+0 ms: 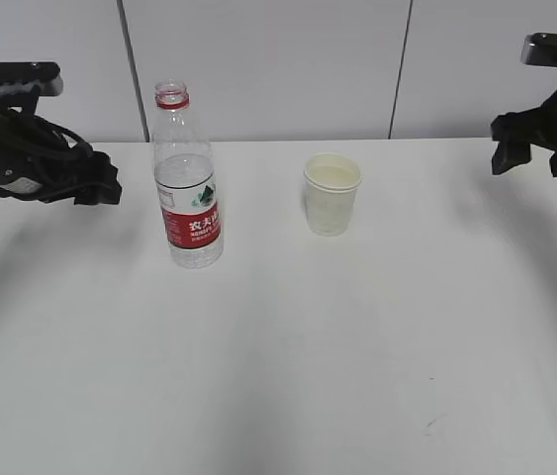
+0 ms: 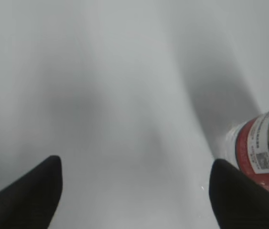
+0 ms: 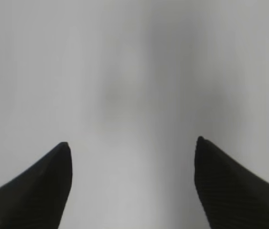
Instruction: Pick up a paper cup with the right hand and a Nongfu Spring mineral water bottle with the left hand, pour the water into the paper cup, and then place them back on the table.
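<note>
The Nongfu Spring mineral water bottle [image 1: 187, 183] stands upright and uncapped on the white table [image 1: 278, 376], left of centre, holding water up to mid height. The paper cup [image 1: 331, 194] stands upright to its right. My left gripper [image 1: 98, 190] hovers open and empty, left of the bottle and apart from it. In the left wrist view the left gripper [image 2: 136, 167] is open over bare table, with the bottle's red label [image 2: 263, 152] at the right edge. My right gripper [image 1: 525, 153] is raised at the far right, away from the cup. In the right wrist view the right gripper [image 3: 133, 143] is open and empty.
A grey panelled wall [image 1: 278, 59] rises behind the table's back edge. A few small dark scuff marks [image 1: 431, 424] dot the front right of the tabletop. Nothing else stands on the table.
</note>
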Available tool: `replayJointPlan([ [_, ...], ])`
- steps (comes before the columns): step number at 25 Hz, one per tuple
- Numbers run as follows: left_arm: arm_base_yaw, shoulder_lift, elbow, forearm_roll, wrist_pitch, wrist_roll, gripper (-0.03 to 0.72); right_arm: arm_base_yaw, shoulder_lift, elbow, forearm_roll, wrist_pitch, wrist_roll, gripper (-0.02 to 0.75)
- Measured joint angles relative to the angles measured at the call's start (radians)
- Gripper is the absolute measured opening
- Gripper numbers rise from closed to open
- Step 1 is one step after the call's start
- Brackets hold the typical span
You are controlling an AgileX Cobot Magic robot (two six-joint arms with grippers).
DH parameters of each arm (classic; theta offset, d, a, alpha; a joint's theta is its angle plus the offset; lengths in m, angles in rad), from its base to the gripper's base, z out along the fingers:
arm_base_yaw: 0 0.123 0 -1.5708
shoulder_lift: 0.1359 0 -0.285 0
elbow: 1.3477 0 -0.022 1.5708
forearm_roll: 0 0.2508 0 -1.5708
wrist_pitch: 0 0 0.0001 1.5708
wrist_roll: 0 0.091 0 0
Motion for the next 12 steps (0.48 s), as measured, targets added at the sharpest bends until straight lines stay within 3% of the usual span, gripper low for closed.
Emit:
replayJointPlan([
  [6,0.042,0.0,-0.089,0.022,0.246,-0.031,0.573,0.0,0.0,-0.039,0.005,0.117,-0.044,0.59],
  [12,0.043,0.0,-0.184,0.264,0.455,-0.169,0.573,0.0,0.0,-0.074,0.006,0.243,-0.057,0.59],
])
